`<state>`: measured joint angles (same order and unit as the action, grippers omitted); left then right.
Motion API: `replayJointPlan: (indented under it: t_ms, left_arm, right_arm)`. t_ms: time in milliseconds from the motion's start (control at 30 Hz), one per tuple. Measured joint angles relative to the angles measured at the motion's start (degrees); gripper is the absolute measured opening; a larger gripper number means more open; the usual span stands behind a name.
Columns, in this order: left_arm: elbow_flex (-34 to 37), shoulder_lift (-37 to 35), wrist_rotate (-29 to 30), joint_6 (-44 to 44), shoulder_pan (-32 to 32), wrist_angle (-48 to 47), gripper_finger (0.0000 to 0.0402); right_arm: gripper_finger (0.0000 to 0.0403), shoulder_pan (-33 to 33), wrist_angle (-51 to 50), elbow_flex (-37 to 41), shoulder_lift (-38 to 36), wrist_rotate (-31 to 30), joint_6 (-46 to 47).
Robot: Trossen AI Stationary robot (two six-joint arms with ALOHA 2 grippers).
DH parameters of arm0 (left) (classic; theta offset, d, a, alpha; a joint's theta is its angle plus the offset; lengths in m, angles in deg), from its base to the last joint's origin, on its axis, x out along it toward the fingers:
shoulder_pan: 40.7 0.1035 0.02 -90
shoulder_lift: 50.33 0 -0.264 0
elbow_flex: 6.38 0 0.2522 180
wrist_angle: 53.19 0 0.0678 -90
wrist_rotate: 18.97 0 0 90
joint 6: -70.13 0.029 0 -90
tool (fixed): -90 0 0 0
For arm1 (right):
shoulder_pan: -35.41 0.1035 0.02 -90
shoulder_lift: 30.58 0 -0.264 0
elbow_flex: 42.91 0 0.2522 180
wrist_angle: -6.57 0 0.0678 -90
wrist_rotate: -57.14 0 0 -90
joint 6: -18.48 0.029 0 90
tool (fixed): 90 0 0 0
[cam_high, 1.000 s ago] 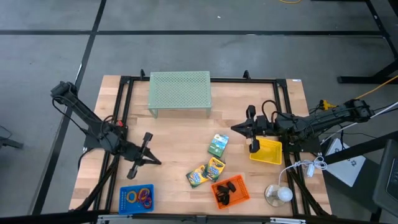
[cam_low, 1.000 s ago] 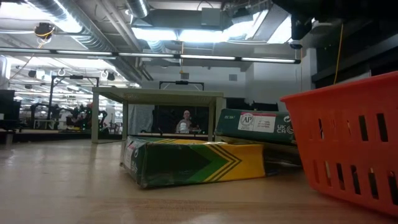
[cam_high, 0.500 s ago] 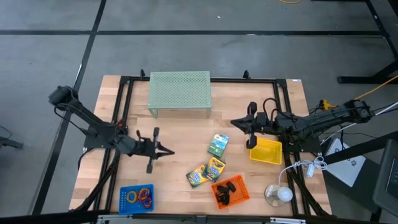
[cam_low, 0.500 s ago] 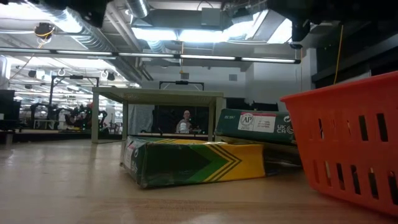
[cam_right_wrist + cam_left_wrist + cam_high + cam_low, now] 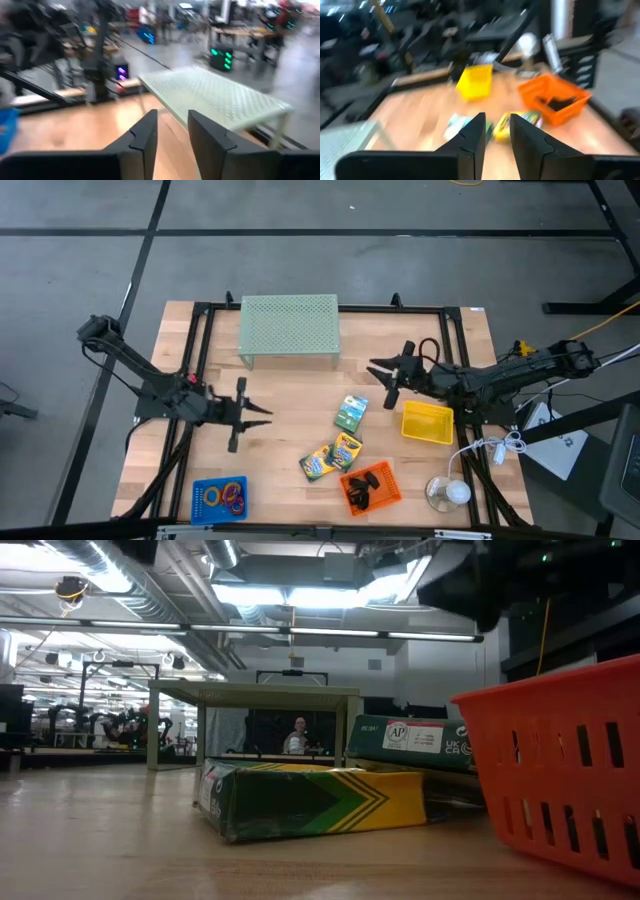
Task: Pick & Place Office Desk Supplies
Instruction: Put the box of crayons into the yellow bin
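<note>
In the high view, two green-and-yellow crayon boxes (image 5: 350, 412) and one green-and-blue box, (image 5: 346, 450), (image 5: 318, 463) lie flat on the wooden table near its middle. Black clips (image 5: 364, 492) sit in an orange basket (image 5: 385, 475). Coloured rings (image 5: 225, 497) lie in a blue tray (image 5: 203, 485). My left gripper (image 5: 262, 412) hovers left of the boxes, pointing right; its fingers (image 5: 470, 142) stand a narrow gap apart and hold nothing. My right gripper (image 5: 375, 370) hovers right of and beyond the boxes, pointing left, narrowly open and empty, as the right wrist view (image 5: 172, 132) shows.
A pale green mesh riser (image 5: 289, 328) stands at the far middle of the table. A yellow bin (image 5: 427, 423) sits below the right arm. A white lamp (image 5: 447, 492) stands at the near right corner. Black rails (image 5: 200, 340) frame the table. Bare wood (image 5: 290, 400) lies between the grippers.
My left gripper has swung from pointing toward the near right edge to pointing right, moving a little toward the far edge. My right gripper has moved from beside the yellow bin toward the far edge. No object has moved.
</note>
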<state>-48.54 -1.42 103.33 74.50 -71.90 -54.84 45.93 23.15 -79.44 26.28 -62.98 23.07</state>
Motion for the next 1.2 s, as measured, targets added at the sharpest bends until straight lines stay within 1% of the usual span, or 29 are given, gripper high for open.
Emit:
replayJointPlan:
  t_ms: [67,233,333,433,567,667,767,967,1067,1200]
  left_arm:
    - [0.19,0.21,0.11,-1.79,0.4,-1.33,0.0095]
    - [5.34,1.49,-0.35,-2.84,0.86,3.17,0.0105]
    - [9.25,1.09,-0.47,-4.57,1.73,8.14,0.0109]
    - [12.23,0.27,-0.45,-5.7,2.14,12.24,0.0109]
    - [14.48,-0.22,-0.73,-8.15,3.12,12.52,0.0109]
    - [15.68,-0.21,-1.43,-10.8,3.88,12.9,0.0109]
    - [15.96,-0.21,-1.45,-11.7,4.04,13.22,0.0109]
    - [15.96,-0.23,-2.26,-11.76,3.54,13.85,0.0109]
    - [15.96,-0.18,-3.13,-11.96,3.54,13.86,0.0109]
    - [15.96,-0.18,-3.42,-12.08,3.52,13.82,0.0109]
  right_arm:
    - [0.012,-0.14,-3.25,0.0,0.2,-0.22,2.59]
    - [0.0117,-3.17,-16.22,0.0,0.23,5.02,18.27]
    - [0.0105,-5.1,-20.34,0.02,0.25,8.0,21.42]
    - [0.0093,-5.74,-20.34,0.0,0.25,8.63,22.0]
    - [0.0085,-6.8,-21.73,0.0,1.46,11.5,24.12]
    - [0.0087,-7.97,-21.47,0.0,4.57,12.91,25.24]
    - [0.0094,-9.44,-20.88,0.0,8.32,14.1,26.49]
    - [0.0112,-11.67,-16.25,0.0,15.68,24.61,29.21]
    - [0.0121,-12.09,-15.39,-0.83,18.94,25.3,29.51]
    - [0.0126,-12.39,-15.33,-3.59,22.8,29.47,29.49]
